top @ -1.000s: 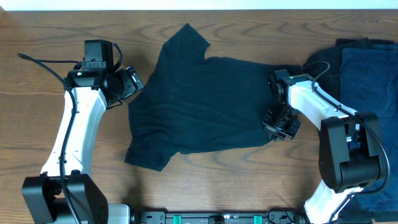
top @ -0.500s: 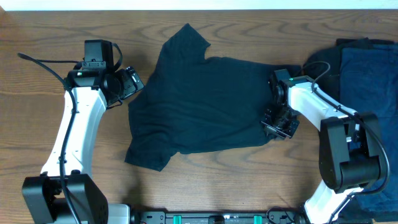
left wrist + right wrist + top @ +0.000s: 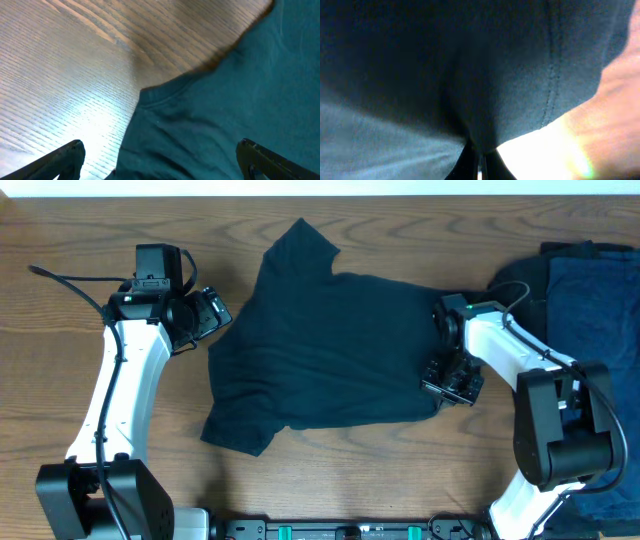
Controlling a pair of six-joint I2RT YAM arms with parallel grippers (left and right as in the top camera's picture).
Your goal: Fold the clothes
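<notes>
- On the wooden table, in the middle, the black T-shirt lies spread out flat. One sleeve points to the far edge and the other to the near edge, both on my left side.
- At the table's right end sits a pile of dark clothes, navy cloth on black. It is near the shirt's right edge but apart from it.
- My right arm reaches across from beside that pile, and its base covers the near part of the pile in the overhead view.
- My right gripper is at the shirt's right edge, close to the near corner.
- In the right wrist view its jaws are pressed together on a pinched fold of the T-shirt, right gripper. The bunched cloth fills almost the whole view, and only a bright strip of table shows at the right.
- A stitched hem runs down the cloth just beside the pinched fold.
- My left gripper is just beside the shirt's left edge, over bare wood.
- In the left wrist view its jaws stand wide apart with nothing held, left gripper. One of its fingertips is over the table, the other over cloth.
- Between them lies the T-shirt, its seamed edge crossing the view. The tips do not touch the cloth.
</notes>
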